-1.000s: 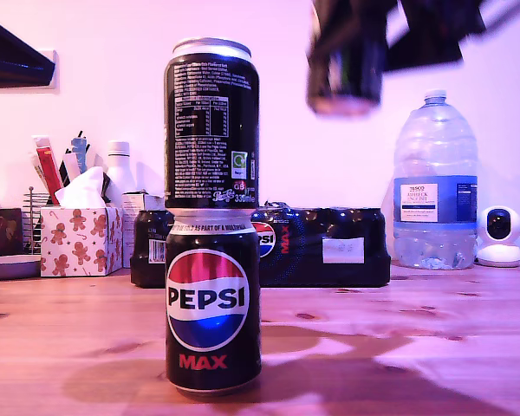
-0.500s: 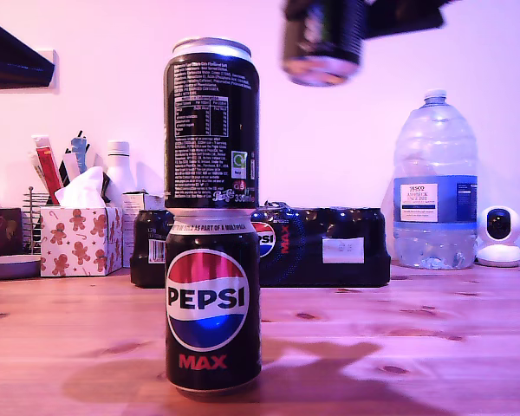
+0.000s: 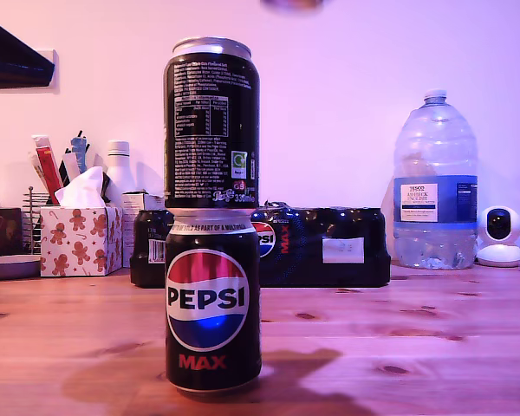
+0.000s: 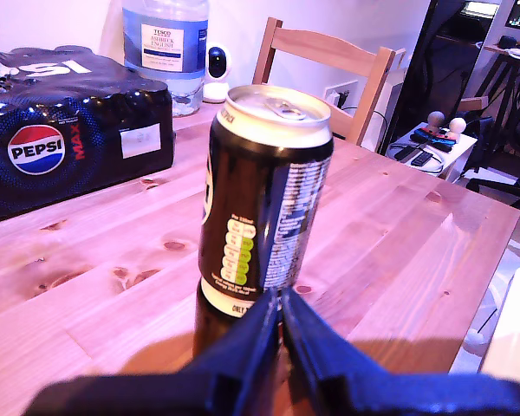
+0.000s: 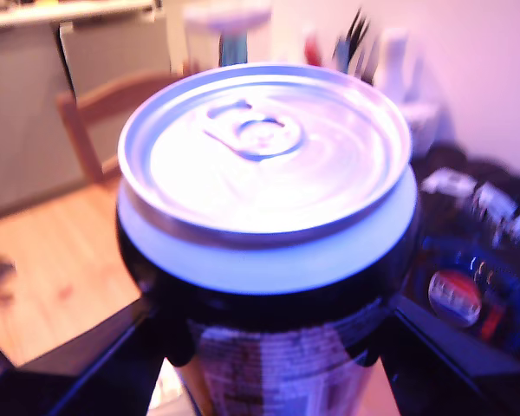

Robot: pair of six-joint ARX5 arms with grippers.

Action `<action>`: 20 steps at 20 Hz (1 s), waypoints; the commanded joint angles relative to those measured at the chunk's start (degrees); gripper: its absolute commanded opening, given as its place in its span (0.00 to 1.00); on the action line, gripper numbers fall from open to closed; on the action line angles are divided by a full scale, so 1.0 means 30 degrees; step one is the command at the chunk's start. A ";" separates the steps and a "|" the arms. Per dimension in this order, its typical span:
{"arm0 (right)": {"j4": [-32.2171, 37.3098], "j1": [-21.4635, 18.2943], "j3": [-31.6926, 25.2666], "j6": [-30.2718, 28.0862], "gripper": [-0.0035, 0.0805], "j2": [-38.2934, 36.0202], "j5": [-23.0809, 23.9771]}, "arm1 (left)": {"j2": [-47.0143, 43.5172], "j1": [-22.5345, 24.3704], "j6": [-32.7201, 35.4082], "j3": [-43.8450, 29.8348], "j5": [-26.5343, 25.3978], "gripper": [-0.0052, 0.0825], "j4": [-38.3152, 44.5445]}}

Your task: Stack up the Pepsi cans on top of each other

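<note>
Two Pepsi cans stand stacked near the table's front edge: the lower can (image 3: pixel 212 299) shows its logo, and the upper can (image 3: pixel 211 121) shows its white text. In the first wrist view the same upper can (image 4: pixel 269 199) and lower can (image 4: pixel 217 321) stand beyond my first gripper (image 4: pixel 282 308), which is shut with nothing in it. My second gripper (image 5: pixel 276 336) is shut on a third Pepsi can (image 5: pixel 264 165), its silver top facing the camera. Only a blurred sliver of that can (image 3: pixel 293 3) shows at the exterior view's top edge, above and to that view's right of the stack.
Behind the stack lie a dark Pepsi Max multipack (image 3: pixel 321 247), a big water bottle (image 3: pixel 435 186) and a small white camera (image 3: pixel 499 234) at the exterior view's right. A gingerbread tissue box (image 3: pixel 80 238) sits at its left. A wooden chair (image 4: pixel 329 61) stands past the table.
The held can has risen and moved toward the exterior view's left, almost leaving through its top edge. The gripper around it is no longer in that view. The stack has not moved.
</note>
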 commanded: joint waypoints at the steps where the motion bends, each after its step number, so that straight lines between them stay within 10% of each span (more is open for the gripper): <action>1: 0.0328 0.0437 0.0517 0.0007 0.52 -0.0495 -0.0153 | -0.0051 -0.0051 0.0066 -0.0270 0.0000 0.03 0.0277; 20: 0.0714 0.2113 0.0525 0.0073 0.52 0.1727 -0.0124 | -0.0051 -0.0051 0.0066 -0.0270 0.0007 0.03 0.0357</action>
